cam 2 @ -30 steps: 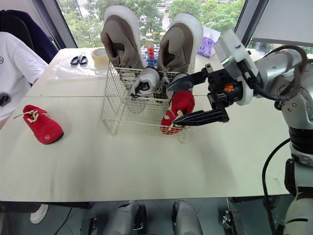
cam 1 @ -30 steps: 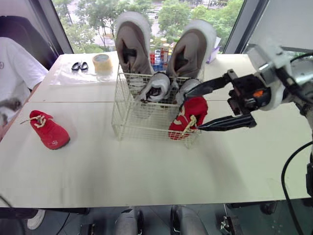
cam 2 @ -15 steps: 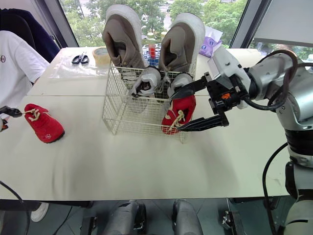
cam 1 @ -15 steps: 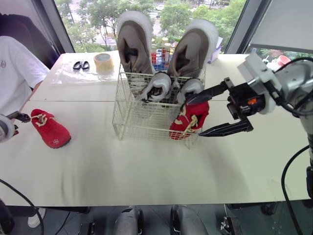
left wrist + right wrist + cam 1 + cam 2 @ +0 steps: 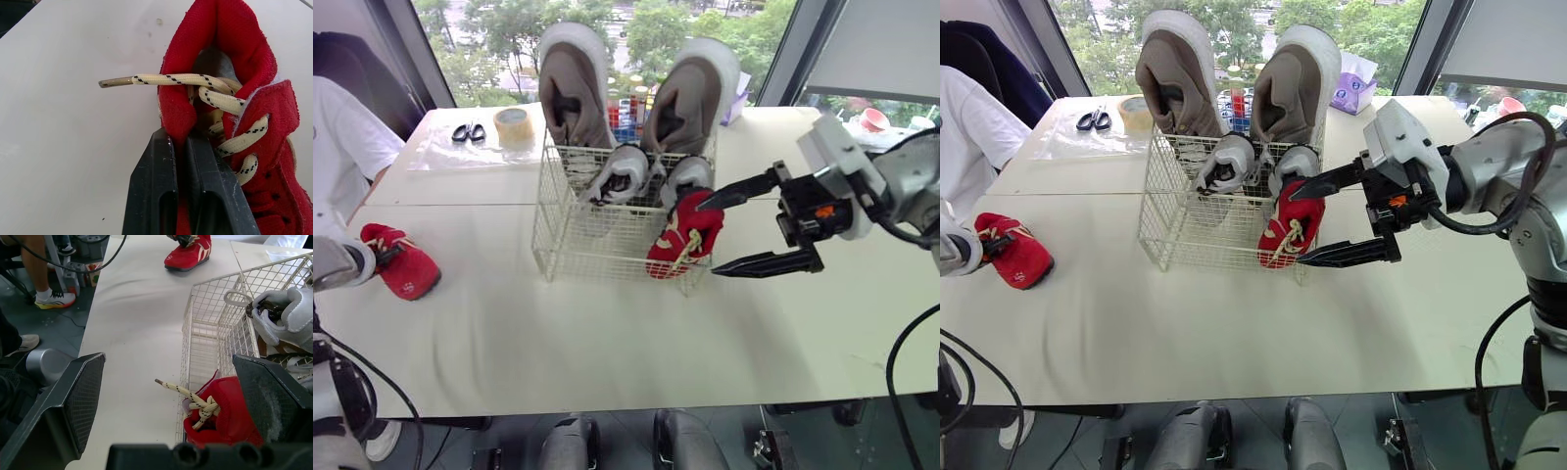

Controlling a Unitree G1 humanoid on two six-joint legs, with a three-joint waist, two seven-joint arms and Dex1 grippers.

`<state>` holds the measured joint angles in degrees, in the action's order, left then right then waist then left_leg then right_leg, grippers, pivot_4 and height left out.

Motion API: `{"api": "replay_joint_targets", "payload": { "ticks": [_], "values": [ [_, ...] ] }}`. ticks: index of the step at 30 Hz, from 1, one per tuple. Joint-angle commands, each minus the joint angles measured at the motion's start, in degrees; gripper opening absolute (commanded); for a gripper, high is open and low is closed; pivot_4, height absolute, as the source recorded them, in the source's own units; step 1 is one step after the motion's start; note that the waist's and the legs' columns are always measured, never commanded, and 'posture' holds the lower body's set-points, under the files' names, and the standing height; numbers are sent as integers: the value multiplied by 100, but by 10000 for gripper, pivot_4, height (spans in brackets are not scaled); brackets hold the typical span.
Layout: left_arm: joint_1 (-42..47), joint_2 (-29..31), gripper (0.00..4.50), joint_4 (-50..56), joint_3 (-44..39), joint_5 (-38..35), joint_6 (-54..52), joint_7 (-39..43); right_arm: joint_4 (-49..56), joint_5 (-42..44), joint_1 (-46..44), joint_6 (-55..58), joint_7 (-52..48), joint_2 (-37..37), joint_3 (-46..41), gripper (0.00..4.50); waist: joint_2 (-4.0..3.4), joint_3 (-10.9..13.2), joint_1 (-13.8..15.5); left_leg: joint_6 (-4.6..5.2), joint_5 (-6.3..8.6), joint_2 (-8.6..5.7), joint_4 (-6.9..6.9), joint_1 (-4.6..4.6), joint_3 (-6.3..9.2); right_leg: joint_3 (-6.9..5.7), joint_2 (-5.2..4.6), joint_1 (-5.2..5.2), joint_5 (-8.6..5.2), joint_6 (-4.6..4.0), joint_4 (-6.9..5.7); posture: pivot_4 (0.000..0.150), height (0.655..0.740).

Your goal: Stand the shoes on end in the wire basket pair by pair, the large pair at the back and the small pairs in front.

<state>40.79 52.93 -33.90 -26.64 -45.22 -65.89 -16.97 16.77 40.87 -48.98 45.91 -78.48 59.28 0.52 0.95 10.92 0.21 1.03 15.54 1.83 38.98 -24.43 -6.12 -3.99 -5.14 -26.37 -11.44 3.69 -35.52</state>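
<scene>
A wire basket [image 5: 570, 257] stands mid-table. Two large beige shoes [image 5: 574, 88] stand on end along its back, and two small grey-white shoes [image 5: 623, 172] stand in front of them. One red shoe [image 5: 677, 235] stands in the front right corner, laces outward. My right gripper [image 5: 708, 238] is open, with one finger above this shoe and one below. The other red shoe [image 5: 411, 271] lies on the table at the far left. My left gripper [image 5: 178, 139] is shut on its collar beside the laces.
Scissors [image 5: 470, 131] and a roll of tape [image 5: 515, 125] lie on a clear sheet at the back left. A person in a white shirt [image 5: 340, 147] sits at the table's left side. A purple tissue pack [image 5: 1351, 94] is behind the basket.
My left gripper came in from the left edge and shut on the loose red shoe's collar. The right gripper stays open around the red shoe in the basket.
</scene>
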Motion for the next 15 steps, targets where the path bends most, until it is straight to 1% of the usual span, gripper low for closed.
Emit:
{"api": "replay_joint_targets", "payload": {
  "ticks": [1,3,6,8,9,10,11,12,14,15],
  "values": [
    [16,-97,376,554,-583,100,-62,-170,21,42,3,8,57,117,-240,45000,2,0,13,1,0,0,2,0,1,0,-1,1,0,0,0,1500,7400],
    [84,-270,376,1654,-895,-56,112,-194,-157,11,2,56,144,127,-280,45000,19,5,19,3,2,-1,5,-3,2,0,-5,0,0,0,0,1500,7400],
    [242,-687,376,3483,-1105,-381,572,-1,-400,2,28,134,304,128,-382,45000,76,7,65,-23,-11,-1,8,-10,13,-1,-15,1,1,-3,3,1500,7400],
    [304,-994,376,4885,-990,-891,807,377,-594,58,85,240,517,35,-525,45000,82,3,63,-40,-2,-10,8,-15,19,-6,-31,7,5,-14,16,1500,7400],
    [391,-1181,376,5415,-914,-1157,924,472,-649,83,129,271,598,-10,-571,45000,82,3,59,-38,0,-17,8,-15,17,-4,-40,9,6,-16,21,1500,7400],
    [526,-1419,376,5783,-865,-1384,1120,518,-684,111,154,306,665,-59,-597,45000,82,2,58,-32,4,-26,7,-15,14,2,-49,13,6,-16,27,1500,7400],
    [618,-1584,376,6077,-684,-1323,1390,630,-704,140,154,339,714,-109,-608,45000,80,1,54,-28,6,-33,7,-15,13,2,-56,16,7,-16,29,1500,7400],
    [638,-1759,376,6253,-517,-1243,1585,704,-723,167,142,357,749,-153,-624,45000,76,-1,49,-24,8,-41,7,-14,9,4,-64,18,7,-16,31,1500,7400],
    [522,-1859,376,6490,-126,-904,1866,944,-767,226,71,411,828,-252,-665,45000,65,-4,31,-20,7,-45,7,-7,2,4,-62,23,8,-14,31,1500,7400],
    [350,-1924,376,6566,177,-700,2106,1270,-813,286,-4,441,848,-321,-683,45000,59,-6,21,-7,-1,-42,7,-3,-4,8,-51,24,9,-12,29,1500,7400]
  ]
}}
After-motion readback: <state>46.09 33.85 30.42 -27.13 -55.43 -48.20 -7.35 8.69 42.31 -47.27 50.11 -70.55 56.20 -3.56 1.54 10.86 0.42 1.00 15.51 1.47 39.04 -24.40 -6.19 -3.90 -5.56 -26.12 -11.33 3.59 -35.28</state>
